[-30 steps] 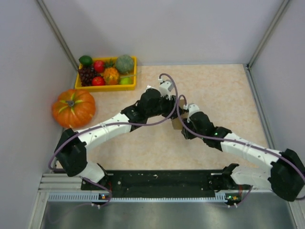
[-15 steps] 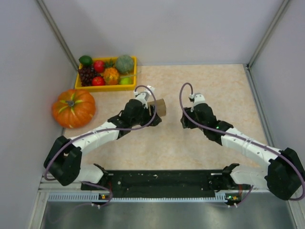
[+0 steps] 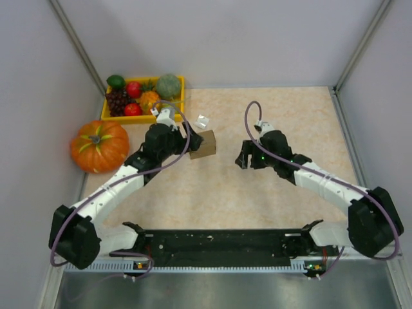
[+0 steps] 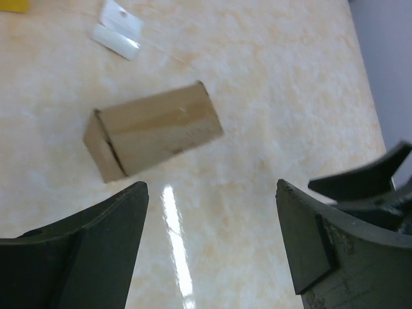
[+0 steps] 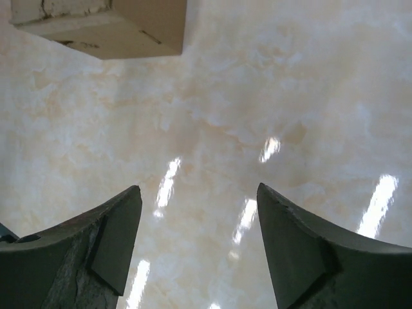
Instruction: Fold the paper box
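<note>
Paper box [image 3: 203, 144] [image 4: 154, 129] [image 5: 109, 22]: formed into a closed brown block, lying on the desk [image 3: 290, 116] left of centre, touching neither tool.
Left tool [image 3: 188, 137] [image 4: 209, 193]: jaws spread wide, empty; box just beyond its tips.
Right tool [image 3: 243, 156] [image 5: 199, 199]: jaws spread, empty; box off to its left.
White scrap [image 3: 203, 121] [image 4: 119, 29]: on the desk, just far of the box.
Far left: yellow fruit tray [image 3: 145, 118]; pumpkin [image 3: 100, 145] near it.

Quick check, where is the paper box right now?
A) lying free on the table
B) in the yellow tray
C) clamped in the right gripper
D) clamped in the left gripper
A: the paper box lies on the table, clear of the open left gripper and the open right gripper.
</note>
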Motion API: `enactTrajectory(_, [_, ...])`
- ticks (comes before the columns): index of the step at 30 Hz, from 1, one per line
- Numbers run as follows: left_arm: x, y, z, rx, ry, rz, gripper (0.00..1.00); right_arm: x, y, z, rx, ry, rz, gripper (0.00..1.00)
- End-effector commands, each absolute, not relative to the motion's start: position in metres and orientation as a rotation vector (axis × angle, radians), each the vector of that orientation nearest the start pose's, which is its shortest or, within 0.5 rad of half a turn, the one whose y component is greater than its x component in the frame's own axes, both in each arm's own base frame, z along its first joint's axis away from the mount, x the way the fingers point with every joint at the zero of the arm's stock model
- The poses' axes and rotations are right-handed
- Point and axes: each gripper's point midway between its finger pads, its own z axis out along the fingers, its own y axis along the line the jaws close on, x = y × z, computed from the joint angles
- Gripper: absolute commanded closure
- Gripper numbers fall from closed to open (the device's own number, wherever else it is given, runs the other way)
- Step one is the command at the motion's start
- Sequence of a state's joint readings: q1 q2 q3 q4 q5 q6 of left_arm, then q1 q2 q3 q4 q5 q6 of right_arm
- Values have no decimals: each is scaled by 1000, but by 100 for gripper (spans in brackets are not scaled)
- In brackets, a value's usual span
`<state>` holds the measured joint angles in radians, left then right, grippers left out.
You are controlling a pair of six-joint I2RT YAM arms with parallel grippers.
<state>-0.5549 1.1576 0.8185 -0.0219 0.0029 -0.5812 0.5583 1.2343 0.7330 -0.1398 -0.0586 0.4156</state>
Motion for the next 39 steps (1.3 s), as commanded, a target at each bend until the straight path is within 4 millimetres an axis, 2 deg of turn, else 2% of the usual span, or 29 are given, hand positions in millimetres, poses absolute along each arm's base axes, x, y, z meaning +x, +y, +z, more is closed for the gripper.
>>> enactTrajectory(1, [360,-196,209,-225,2059,-764,15,324,249,170,-150,2135,936,22])
enactTrajectory(2, [366,-193,206,-248,2069,-769,15,332,254,171,-144,2130,989,18])
enactTrajectory(3, [376,-191,204,-270,2060,-779,16,345,260,164,-142,2133,1044,18])
enactTrajectory(4, [382,-185,203,-286,2051,-797,16,354,274,181,-202,2097,1131,17])
enactTrajectory(5, [387,-184,199,-289,2039,-813,17,363,280,182,-224,2098,1153,16])
enactTrajectory(6, [393,-184,189,-301,2055,-837,17,372,286,157,-244,2165,1159,16])
enactTrajectory(7, [399,-184,190,-282,2040,-894,19,388,295,176,-288,2117,1184,16])
enactTrajectory(8, [402,-187,189,-246,2042,-917,21,396,296,175,-296,2118,1175,16])
enactTrajectory(10, [407,-191,172,-212,2095,-927,26,415,305,170,-353,2118,1161,16])
enactTrajectory(11, [410,-192,173,-187,2095,-923,28,420,309,167,-370,2118,1172,18])
enactTrajectory(13, [413,-194,163,-180,2114,-927,34,426,320,163,-416,2124,1227,25])
enactTrajectory(14, [413,-195,161,-169,2107,-928,39,428,322,162,-420,2120,1236,31])
enactTrajectory(16, [414,-193,153,-160,2117,-903,43,428,326,162,-418,2109,1275,36])
enactTrajectory(17, [412,-192,148,-150,2127,-889,48,430,327,162,-423,2092,1283,42])
enactTrajectory(20, [406,-193,139,-124,2150,-872,53,428,331,157,-428,2095,1294,49])
enactTrajectory(23, [398,-196,138,-96,2144,-857,55,422,336,149,-427,2112,1292,50])
enactTrajectory(26, [389,-203,137,-76,2147,-866,56,409,341,138,-452,2144,1263,53])
enactTrajectory(27, [387,-206,136,-69,2151,-869,56,404,345,141,-472,2129,1264,53])
enactTrajectory(28, [383,-211,135,-52,2157,-878,56,397,343,132,-467,2149,1254,54])
enactTrajectory(30, [376,-215,131,-46,2171,-876,58,391,340,132,-459,2145,1229,60])
enactTrajectory(32, [366,-221,126,-35,2176,-876,60,381,337,123,-453,2161,1204,66])
enactTrajectory(36, [343,-234,128,11,2166,-857,62,359,325,115,-479,2162,1085,68])
enactTrajectory(37, [332,-244,127,43,2170,-862,63,348,319,110,-480,2174,1056,68])
enactTrajectory(38, [324,-243,119,38,2183,-832,64,343,314,106,-476,2183,1030,68])
enactTrajectory(39, [318,-245,123,45,2171,-834,65,338,310,103,-476,2187,1008,68])
